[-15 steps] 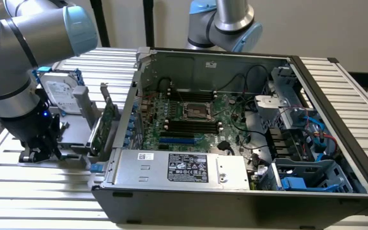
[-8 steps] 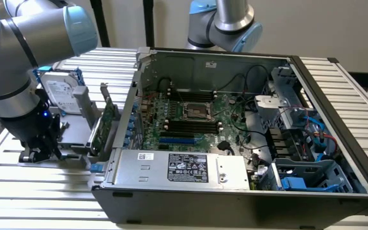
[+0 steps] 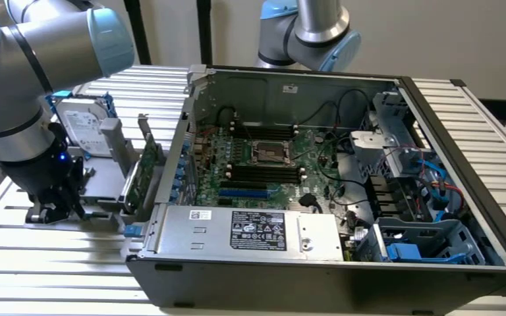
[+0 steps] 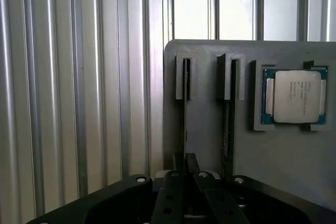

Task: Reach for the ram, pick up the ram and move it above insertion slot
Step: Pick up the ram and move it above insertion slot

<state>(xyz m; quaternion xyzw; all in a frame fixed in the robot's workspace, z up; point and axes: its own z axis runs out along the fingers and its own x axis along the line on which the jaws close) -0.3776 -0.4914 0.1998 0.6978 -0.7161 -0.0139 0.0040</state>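
Observation:
The ram (image 4: 185,108) stands edge-on in the left slot of a grey holder (image 4: 283,156), seen as a thin dark line. Its near end runs in between the fingertips of my gripper (image 4: 185,165), which is shut on it. In the exterior view my gripper (image 3: 55,209) is low over the holder (image 3: 103,184) at that view's left, outside the open computer case (image 3: 341,263). The black memory slots (image 3: 262,172) lie on the motherboard inside the case, well apart from my gripper.
A second thin stick (image 4: 228,119) sits in the neighbouring holder slot, and a processor chip (image 4: 292,96) rests in a recess beside it. A silver hard drive (image 3: 86,125) stands at the back of the holder, and a green expansion card (image 3: 150,161) stands at its right side, next to the case wall. A slatted metal table (image 3: 51,276) lies underneath.

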